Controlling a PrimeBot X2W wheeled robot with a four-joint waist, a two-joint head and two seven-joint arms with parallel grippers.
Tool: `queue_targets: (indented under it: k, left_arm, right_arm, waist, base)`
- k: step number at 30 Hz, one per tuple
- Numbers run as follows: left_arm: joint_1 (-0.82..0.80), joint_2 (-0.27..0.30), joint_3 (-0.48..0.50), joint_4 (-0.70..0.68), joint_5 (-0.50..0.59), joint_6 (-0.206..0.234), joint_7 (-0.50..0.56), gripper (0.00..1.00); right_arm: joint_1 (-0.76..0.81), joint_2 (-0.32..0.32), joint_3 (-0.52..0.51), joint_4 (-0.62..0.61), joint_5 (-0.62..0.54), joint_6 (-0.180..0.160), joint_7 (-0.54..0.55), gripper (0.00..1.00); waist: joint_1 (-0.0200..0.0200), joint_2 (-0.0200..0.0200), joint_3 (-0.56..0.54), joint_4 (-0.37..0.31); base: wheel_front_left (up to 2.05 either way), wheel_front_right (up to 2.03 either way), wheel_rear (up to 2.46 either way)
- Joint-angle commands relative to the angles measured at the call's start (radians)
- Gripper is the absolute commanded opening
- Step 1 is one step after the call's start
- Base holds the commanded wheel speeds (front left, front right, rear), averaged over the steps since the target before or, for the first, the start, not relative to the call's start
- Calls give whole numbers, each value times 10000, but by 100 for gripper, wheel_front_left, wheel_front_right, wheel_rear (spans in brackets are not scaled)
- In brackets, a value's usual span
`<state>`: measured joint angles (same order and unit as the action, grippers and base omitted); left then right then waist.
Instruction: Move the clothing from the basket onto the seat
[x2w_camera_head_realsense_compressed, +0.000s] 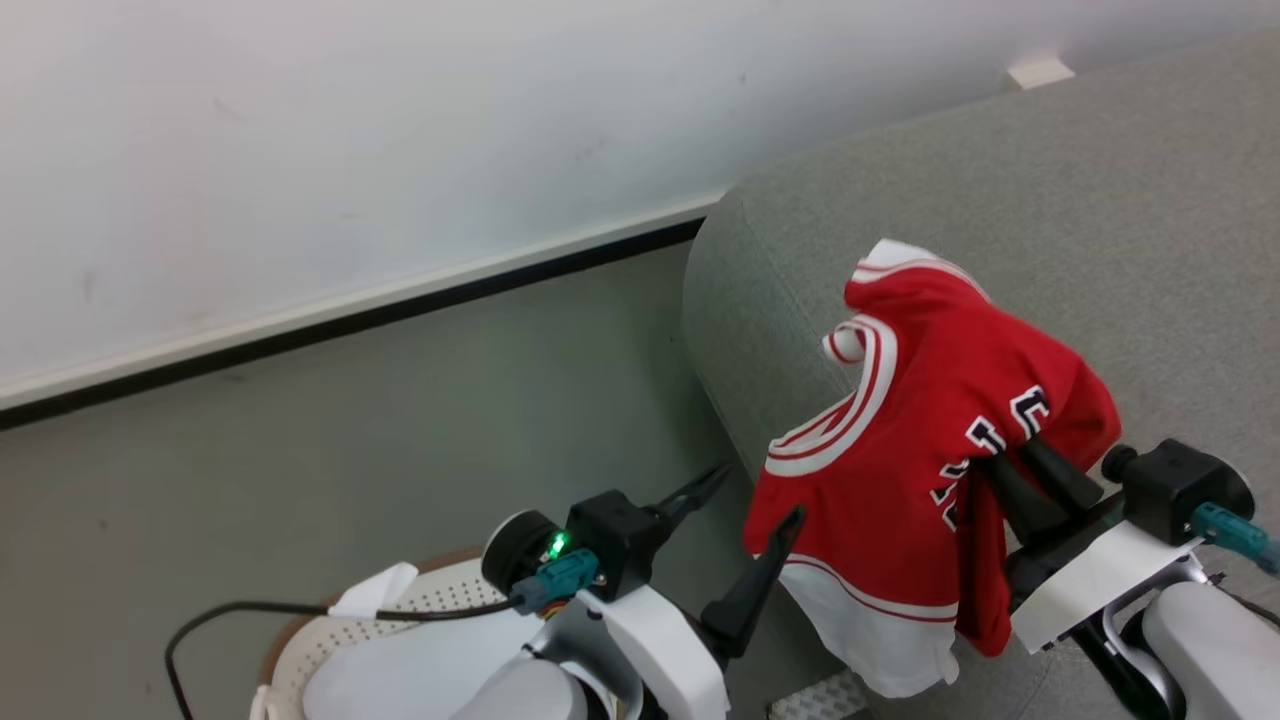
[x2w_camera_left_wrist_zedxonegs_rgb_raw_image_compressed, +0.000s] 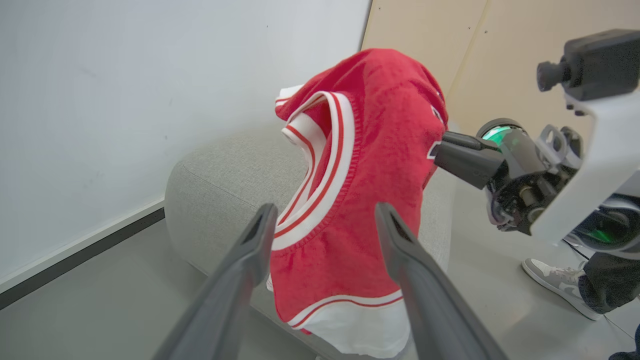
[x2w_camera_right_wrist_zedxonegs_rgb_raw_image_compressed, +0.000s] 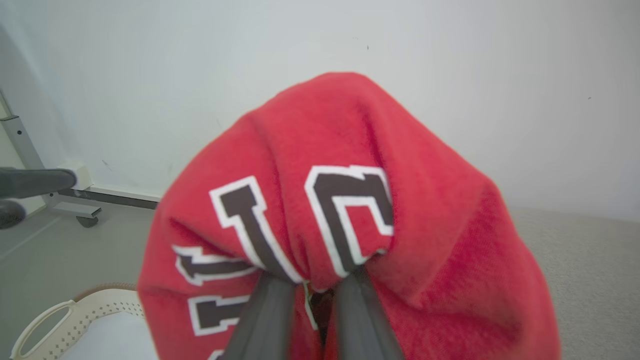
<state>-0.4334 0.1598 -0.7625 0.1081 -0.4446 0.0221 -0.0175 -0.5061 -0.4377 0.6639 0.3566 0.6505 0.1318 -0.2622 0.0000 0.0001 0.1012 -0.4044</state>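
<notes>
Gripping the jersey (x2w_camera_head_realsense_compressed: 900, 420) at lower right, the right tool (x2w_camera_head_realsense_compressed: 1012, 456) faces the sofa (x2w_camera_head_realsense_compressed: 1100, 200) at upper right; the left tool (x2w_camera_head_realsense_compressed: 760, 492) stands open.

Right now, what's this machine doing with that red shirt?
The robot's right gripper is pinching the red jersey and holding it up over the edge of the grey sofa. Its left gripper is open beside the jersey, holding nothing. The laundry basket sits on the floor below, jersey already out.
</notes>
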Motion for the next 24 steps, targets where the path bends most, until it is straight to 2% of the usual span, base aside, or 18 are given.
queue_targets:
  k: [1, 8, 14, 19, 24]
  left_arm:
    - [-138, 30, -26, -60, 120, -36, 22, 100]
    - [-1167, 83, -157, -278, 531, -263, 179, 100]
    - [-2405, 100, -219, -538, 1016, -545, 355, 100]
    - [-3404, 22, -94, -845, 1292, -667, 207, 100]
    - [-4075, 42, 21, -971, 1627, -660, -78, 100]
  right_arm:
    - [64, -14, -132, -52, -103, -21, -40, 0]
    - [-857, 12, -1489, -376, -572, -21, -40, 0]
    - [-2668, -412, -2767, -17, -983, -21, -40, 0]
    - [-4424, -1112, -4020, 760, -917, -23, 91, 0]
    - [-5808, -1757, -5313, 2116, -955, -23, 452, 0]
  waist:
    - [0, -1, 240, 35]
    - [0, -1, 1836, 672]
    - [0, -1, 3680, 1368]
    - [0, -1, 5046, 1865]
    - [0, -1, 5977, 2231]
  base:
    - [0, 0, 0]
    - [0, 0, 0]
    - [0, 0, 0]
    - [0, 0, 0]
    - [0, 0, 0]
